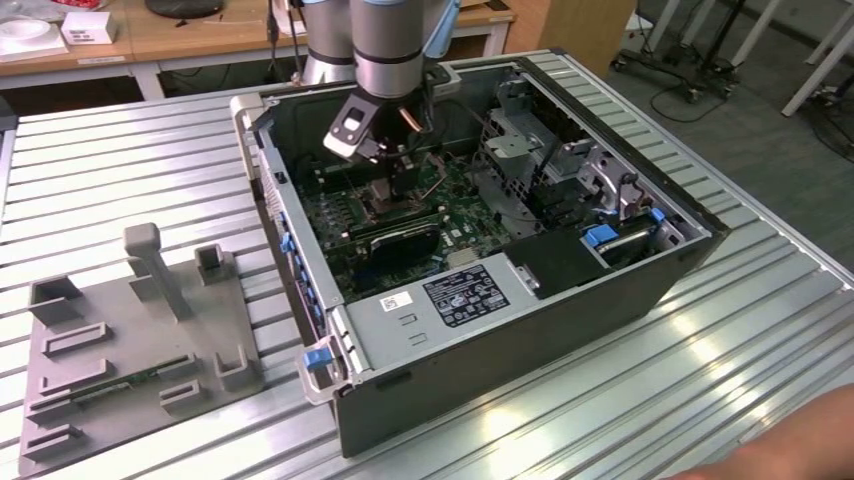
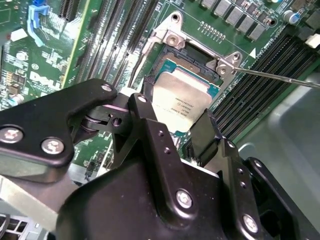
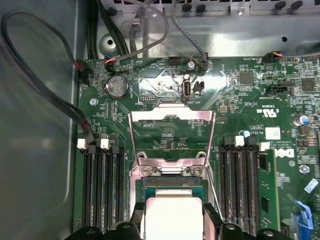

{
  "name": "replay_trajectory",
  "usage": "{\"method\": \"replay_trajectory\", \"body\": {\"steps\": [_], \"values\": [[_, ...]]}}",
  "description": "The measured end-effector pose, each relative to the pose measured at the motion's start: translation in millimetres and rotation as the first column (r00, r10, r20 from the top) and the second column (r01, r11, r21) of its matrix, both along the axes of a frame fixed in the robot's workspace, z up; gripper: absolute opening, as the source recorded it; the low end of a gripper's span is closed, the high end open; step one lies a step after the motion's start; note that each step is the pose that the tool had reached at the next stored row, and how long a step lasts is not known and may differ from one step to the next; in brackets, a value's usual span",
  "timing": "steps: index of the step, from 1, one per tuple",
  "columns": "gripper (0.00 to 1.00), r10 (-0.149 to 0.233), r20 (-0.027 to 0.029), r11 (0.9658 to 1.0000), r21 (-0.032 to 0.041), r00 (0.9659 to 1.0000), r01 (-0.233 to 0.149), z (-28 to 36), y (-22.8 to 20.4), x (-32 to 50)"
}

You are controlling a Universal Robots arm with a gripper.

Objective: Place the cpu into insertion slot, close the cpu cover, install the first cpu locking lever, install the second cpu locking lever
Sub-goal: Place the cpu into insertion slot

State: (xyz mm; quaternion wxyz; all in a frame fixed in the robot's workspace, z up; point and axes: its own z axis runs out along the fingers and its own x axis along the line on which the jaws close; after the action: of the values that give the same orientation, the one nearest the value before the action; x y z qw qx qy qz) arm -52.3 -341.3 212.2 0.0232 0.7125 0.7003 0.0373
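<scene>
Inside the open computer case, my gripper reaches down over the green motherboard. In both wrist views its black fingers flank the cpu, a pale silver square, and press on two opposite edges. The cpu sits in or just over the insertion slot, whose silvery rim surrounds it. The cpu cover, a thin metal frame with a window, stands swung open behind the slot. A thin wire locking lever sticks out raised beside the socket; one lever runs along the cover's side.
Long black memory slots flank the socket on both sides. Black cables run along the case wall. A grey fixture block stands on the slatted table at the exterior view's left. A hand shows at that view's lower right corner.
</scene>
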Motion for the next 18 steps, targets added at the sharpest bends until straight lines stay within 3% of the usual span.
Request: {"method": "replay_trajectory", "body": {"steps": [4, 18], "values": [[0.54, 0.001, -0.0001, 1.0000, -0.0001, 1.0000, -0.001, -2.6, 1.8, 0.1], [0.54, 0.004, -0.0008, 1.0000, -0.0002, 1.0000, -0.004, -8.3, 1.8, 0.0]]}}
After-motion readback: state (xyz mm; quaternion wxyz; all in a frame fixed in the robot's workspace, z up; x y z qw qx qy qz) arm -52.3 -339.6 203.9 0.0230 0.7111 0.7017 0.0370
